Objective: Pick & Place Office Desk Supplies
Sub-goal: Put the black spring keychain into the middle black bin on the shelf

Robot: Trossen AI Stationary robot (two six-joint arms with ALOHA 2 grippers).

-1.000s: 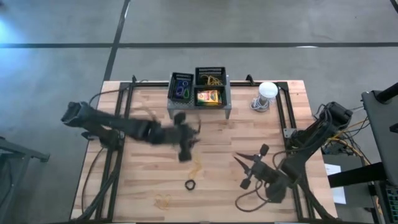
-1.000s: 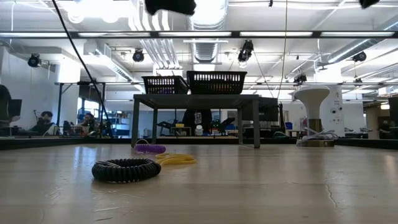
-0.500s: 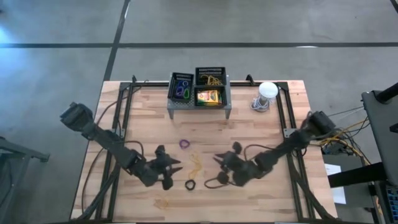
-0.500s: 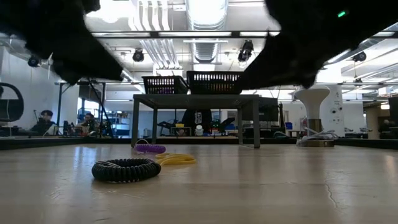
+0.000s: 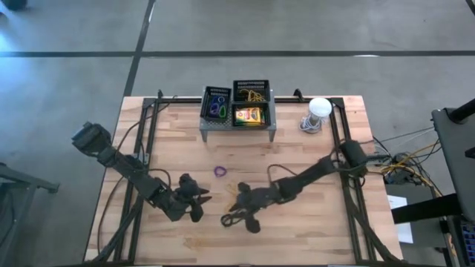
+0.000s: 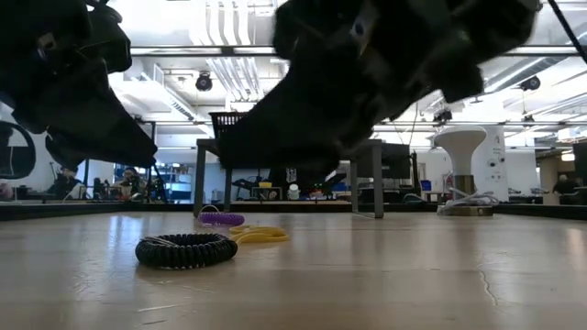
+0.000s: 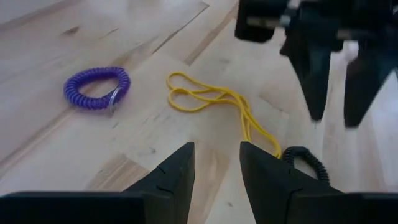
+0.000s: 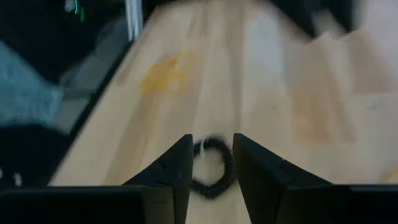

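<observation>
The left end effector (image 5: 199,205) hung low over the worktop (image 5: 312,222), fingers parted with nothing between them. Ahead of it lay the purple loop band (image 7: 97,88) and the yellow rubber bands (image 7: 214,102), well apart from its tips. The black loop band (image 8: 214,165) lay just past the right end effector (image 8: 211,163), whose fingers stood apart, bracketing the band's near edge but empty. The two end effectors faced each other.

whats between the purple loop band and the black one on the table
The yellow rubber band lies between the purple loop band and the black loop band, clearest in the left wrist view.
</observation>
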